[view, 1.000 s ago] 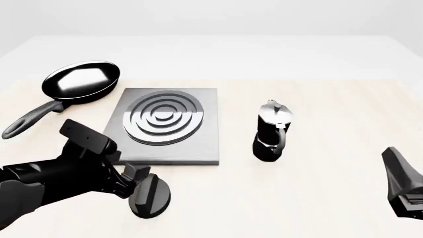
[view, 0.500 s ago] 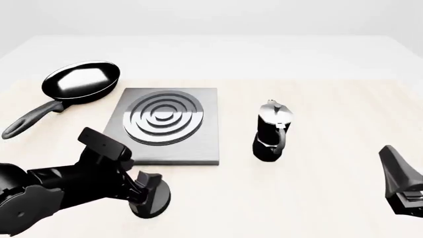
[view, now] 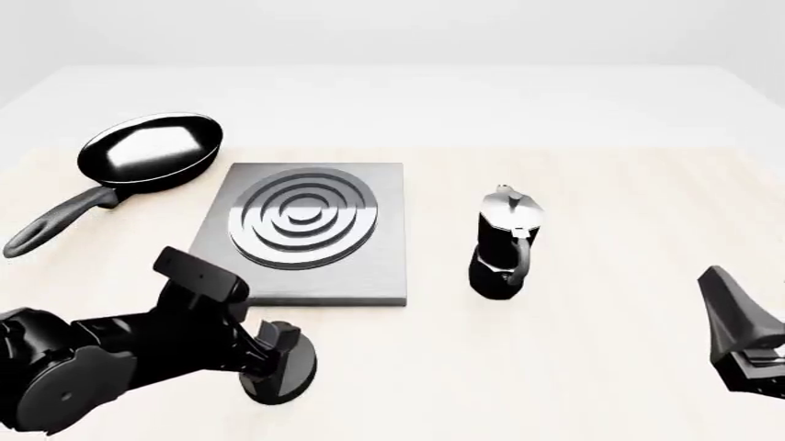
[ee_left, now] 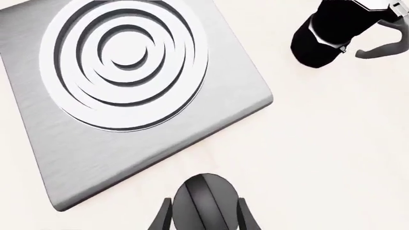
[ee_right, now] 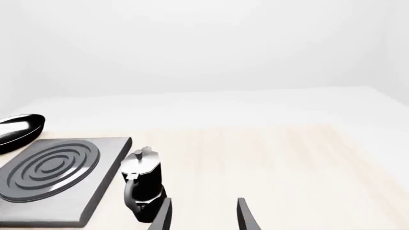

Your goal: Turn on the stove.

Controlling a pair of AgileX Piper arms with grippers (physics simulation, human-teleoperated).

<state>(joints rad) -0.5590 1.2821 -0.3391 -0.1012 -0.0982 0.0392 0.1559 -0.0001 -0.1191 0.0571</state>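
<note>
Front view: left arm sits lower and further in than a second ago, its wrist block now nearer the stove's [view: 316,234] near edge. Left claw [view: 279,356] is at the knob [view: 285,366], which stands on the desk [view: 589,349] just in front of the stove's near left part; the knob has not shifted. Finger contact is hidden here by the arm. Pan [view: 147,152] and moka pot [view: 503,246] are unchanged. Right claw [view: 748,335] at the right edge has barely moved; its spread cannot be judged from this angle.

Left wrist view: the fingers [ee_left: 161,219] flank the knob [ee_left: 206,203] on both sides, open around it. Stove [ee_left: 121,91] lies beyond, apart from the knob.

Right wrist view: right claw [ee_right: 203,215] is open, fingers well apart, holding nothing, with the moka pot [ee_right: 142,187] and stove [ee_right: 54,172] beyond.
</note>
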